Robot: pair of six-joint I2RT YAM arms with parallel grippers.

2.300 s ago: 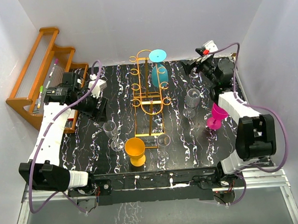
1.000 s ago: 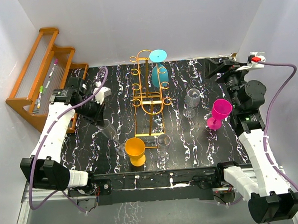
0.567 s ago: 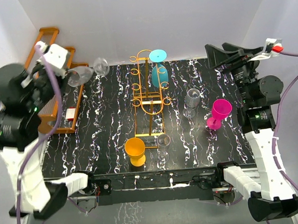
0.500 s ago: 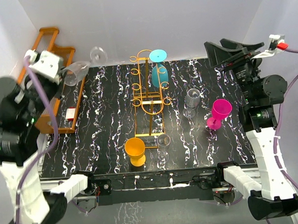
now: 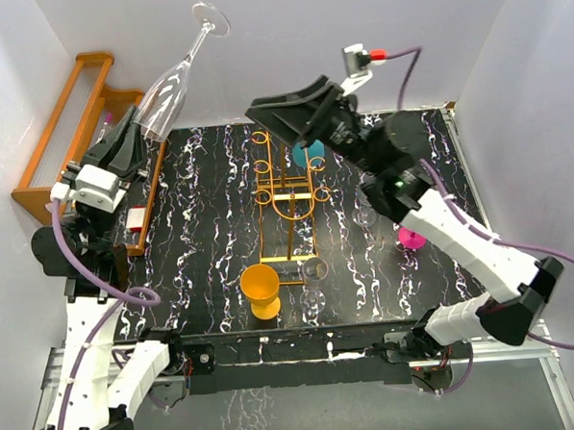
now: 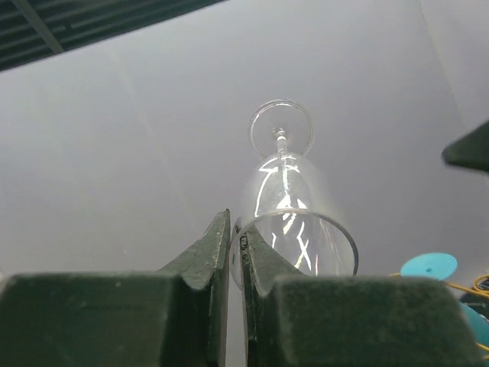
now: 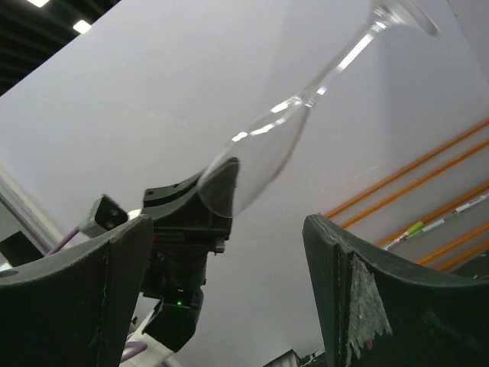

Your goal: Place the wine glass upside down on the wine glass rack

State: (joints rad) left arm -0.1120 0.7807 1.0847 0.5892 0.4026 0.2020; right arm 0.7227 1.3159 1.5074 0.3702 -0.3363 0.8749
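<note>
A clear wine glass (image 5: 165, 91) is held high in the air at the left, tilted with its foot (image 5: 209, 17) up and to the right. My left gripper (image 5: 136, 127) is shut on the bowl's rim; the left wrist view shows both fingers pinching the rim of the glass (image 6: 294, 218). My right gripper (image 5: 277, 119) hangs open above the golden wire wine glass rack (image 5: 285, 186), its fingers pointing left at the glass without touching it. In the right wrist view the glass (image 7: 260, 157) lies beyond the open jaws. A teal glass (image 5: 311, 154) hangs on the rack.
A brown wooden shelf (image 5: 66, 130) with pens stands at the left wall. On the black marbled table (image 5: 202, 239) stand an orange cup (image 5: 260, 287), a small clear glass (image 5: 313, 271), a grey glass (image 5: 364, 211) and a pink glass (image 5: 411, 235), both partly hidden by the right arm.
The left arm has raised the clear glass higher and tipped its foot upward. The right arm has swung left from the right wall to above the rack, its jaws narrowing a little.
</note>
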